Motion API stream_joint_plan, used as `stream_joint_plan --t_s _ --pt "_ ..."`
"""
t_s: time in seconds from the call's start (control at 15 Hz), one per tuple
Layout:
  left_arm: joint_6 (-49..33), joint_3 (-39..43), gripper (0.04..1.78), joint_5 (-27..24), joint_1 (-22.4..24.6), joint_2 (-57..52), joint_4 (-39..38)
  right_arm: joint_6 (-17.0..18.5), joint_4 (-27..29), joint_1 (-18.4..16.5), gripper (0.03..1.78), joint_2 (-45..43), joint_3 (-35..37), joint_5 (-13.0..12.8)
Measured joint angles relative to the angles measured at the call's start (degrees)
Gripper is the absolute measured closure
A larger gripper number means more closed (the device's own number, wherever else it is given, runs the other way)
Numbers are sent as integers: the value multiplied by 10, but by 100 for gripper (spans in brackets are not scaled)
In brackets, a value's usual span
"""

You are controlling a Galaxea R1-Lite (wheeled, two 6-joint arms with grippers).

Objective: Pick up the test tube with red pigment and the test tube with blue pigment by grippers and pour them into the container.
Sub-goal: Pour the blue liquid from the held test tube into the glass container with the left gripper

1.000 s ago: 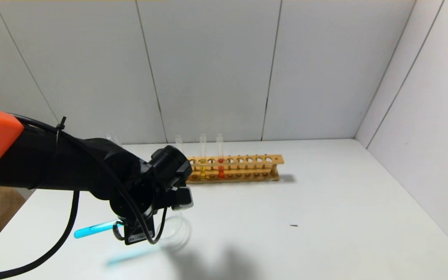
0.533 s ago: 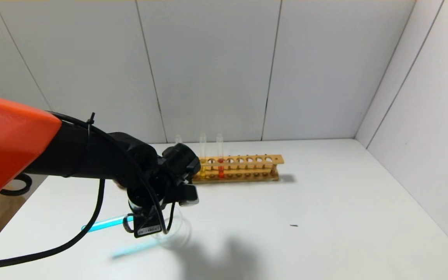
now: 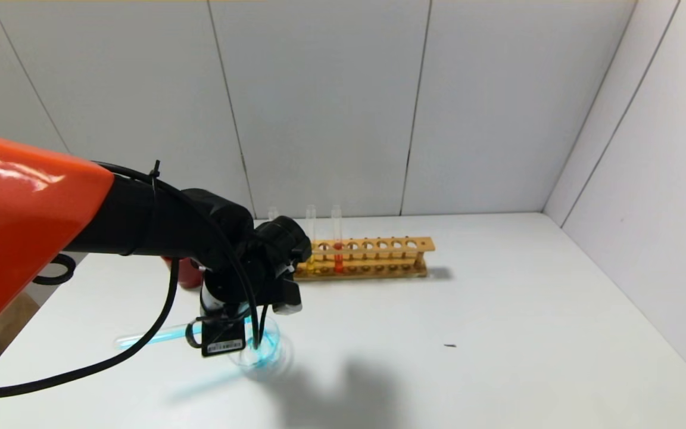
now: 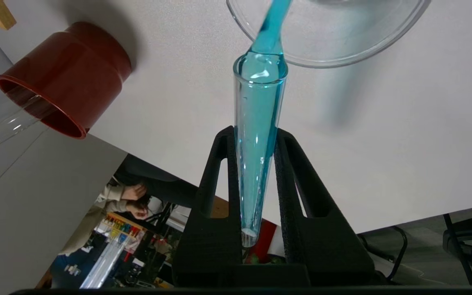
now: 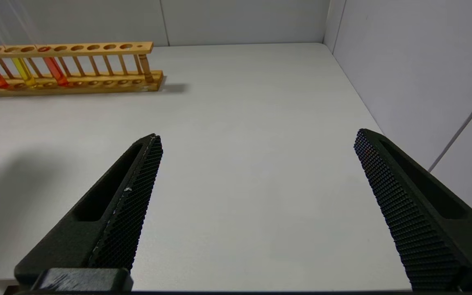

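Mostly, left hand [image 4: 256,135] hides tube [image 4: 256,164] (pouring).

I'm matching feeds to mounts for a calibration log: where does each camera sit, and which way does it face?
Head view: from the head, facing forward and down at the table; shows the left arm.
Left wrist view: along the left gripper, clamping the blue tube pouring into the dish.
Right wrist view: between the open right gripper fingers, over the table.
Shared: the wooden rack in head and right wrist views.
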Motion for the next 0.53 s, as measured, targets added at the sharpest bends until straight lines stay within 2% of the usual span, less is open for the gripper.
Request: stream_joint_plan --t_s 0.53 --pt "2 -11 150 5 0 7 38 0 0 0 10 0 0 0"
